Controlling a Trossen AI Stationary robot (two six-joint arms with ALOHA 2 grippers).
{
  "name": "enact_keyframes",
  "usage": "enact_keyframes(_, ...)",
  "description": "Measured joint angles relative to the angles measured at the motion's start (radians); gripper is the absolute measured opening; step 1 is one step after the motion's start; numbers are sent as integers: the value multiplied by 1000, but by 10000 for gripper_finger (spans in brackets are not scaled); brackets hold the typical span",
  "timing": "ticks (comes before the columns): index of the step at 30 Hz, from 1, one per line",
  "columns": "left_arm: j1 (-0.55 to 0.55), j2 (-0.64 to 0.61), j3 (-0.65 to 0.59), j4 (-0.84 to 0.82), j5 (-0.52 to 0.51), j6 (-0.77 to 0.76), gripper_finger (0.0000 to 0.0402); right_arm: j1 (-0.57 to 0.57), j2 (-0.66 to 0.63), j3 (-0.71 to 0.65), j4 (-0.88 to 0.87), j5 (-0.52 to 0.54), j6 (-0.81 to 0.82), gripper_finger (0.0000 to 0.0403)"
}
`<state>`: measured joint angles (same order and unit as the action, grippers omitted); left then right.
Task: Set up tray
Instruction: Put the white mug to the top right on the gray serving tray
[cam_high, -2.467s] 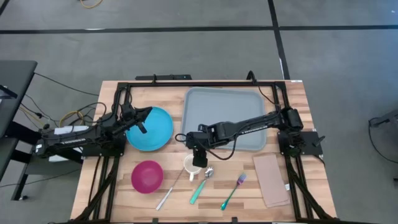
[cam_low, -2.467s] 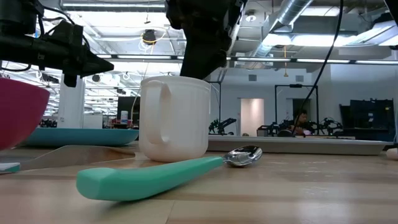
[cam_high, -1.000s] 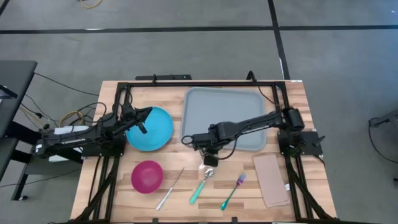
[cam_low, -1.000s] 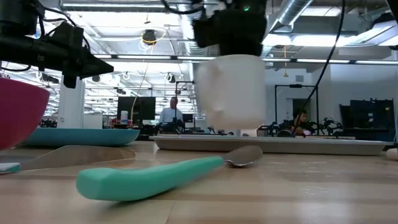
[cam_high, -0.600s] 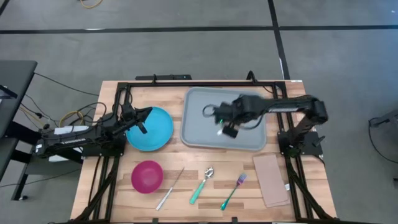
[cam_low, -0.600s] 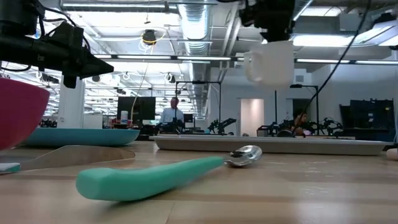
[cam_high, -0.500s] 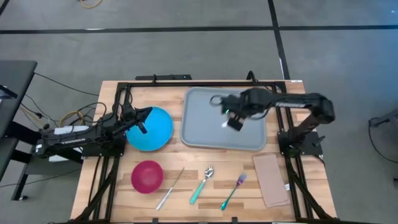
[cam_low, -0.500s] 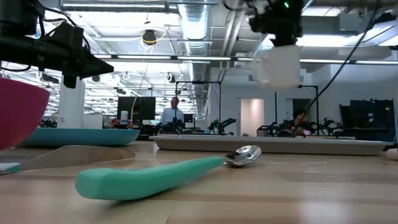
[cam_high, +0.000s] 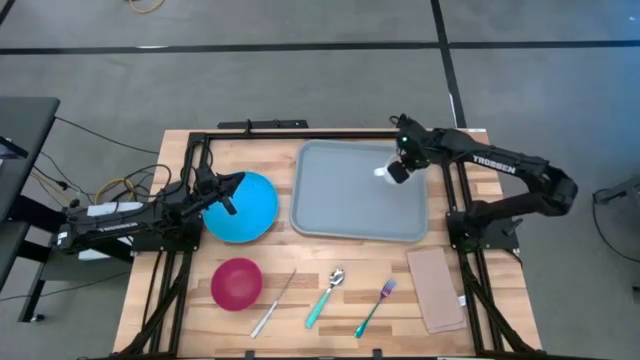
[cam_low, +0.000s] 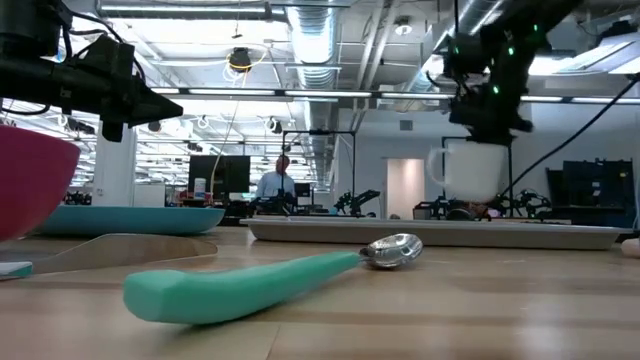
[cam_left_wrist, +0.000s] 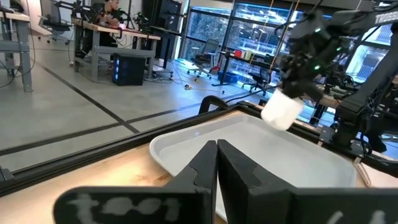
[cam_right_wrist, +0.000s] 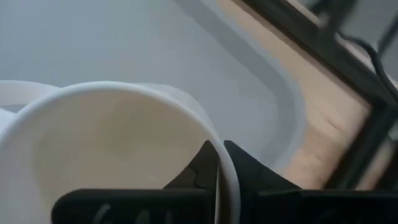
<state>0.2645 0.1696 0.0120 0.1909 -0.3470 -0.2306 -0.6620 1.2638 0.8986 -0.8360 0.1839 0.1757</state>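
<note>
While gripping the mug rim, right hand hangs over the tray's far corner (left hand shut).

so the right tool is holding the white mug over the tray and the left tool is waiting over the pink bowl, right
Not quite. The right tool does hold the white mug over the tray, near its far right corner. But the left tool waits over the blue plate, not the pink bowl, which sits alone nearer the front edge of the table. The high view shows this.
</note>
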Motion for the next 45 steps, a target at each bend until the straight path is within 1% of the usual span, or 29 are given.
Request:
enact_keyframes(7, 0, 0, 0, 0, -2, 0, 0, -128, 0, -35, 66, -1, 0, 25)
enact_keyframes(16, 0, 0, 0, 0, -4, -1, 0, -232, 0, -39, 132, 0, 11, 11)
enact_keyframes(23, 0, 0, 0, 0, -5, -1, 0, -264, 0, -43, 122, -1, 85, 18)
enact_keyframes(29, 0, 0, 0, 0, -5, -1, 0, -293, 0, -100, 154, 0, 87, 11)
enact_keyframes(33, 0, 0, 0, 0, -5, -1, 0, -294, 1, -136, 209, -1, 87, 16)
enact_keyframes(45, 0, 0, 0, 0, -5, -1, 0, -295, 1, -138, 208, -3, 87, 16)
